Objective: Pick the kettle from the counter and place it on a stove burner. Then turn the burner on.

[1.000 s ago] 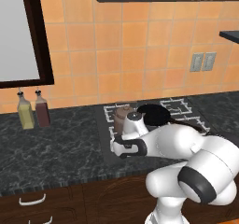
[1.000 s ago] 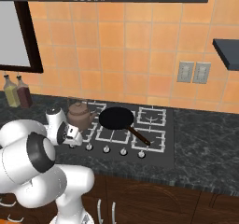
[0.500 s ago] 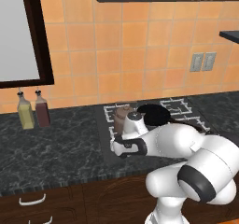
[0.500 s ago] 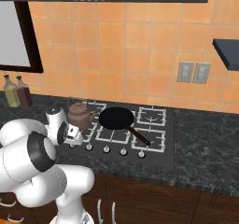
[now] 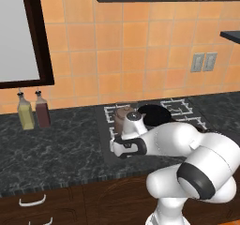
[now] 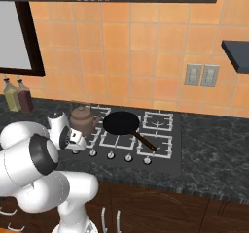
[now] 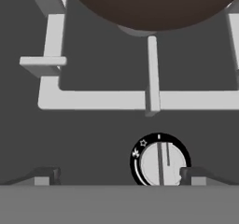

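Observation:
The brown kettle (image 6: 82,120) stands on the front left stove burner (image 6: 99,139), and its round belly (image 7: 154,3) rests on the grey grate (image 7: 93,99). My gripper (image 7: 119,176) hangs open just above the stove's front edge, pointing down at the row of knobs. A white knob (image 7: 161,160) with a black ring lies between the fingertips, close to the right fingertip (image 7: 193,174). Nothing is held. In the left base view the hand and gripper (image 5: 118,150) cover part of the kettle (image 5: 123,115). The counter (image 5: 56,149) stretches to the left of the stove.
A flat black frying pan (image 6: 121,123) sits on the burner to the right of the kettle, its handle pointing to the front right. Two bottles, yellow (image 5: 26,114) and dark red (image 5: 43,111), stand at the wall on the left. More knobs (image 6: 129,157) line the stove front.

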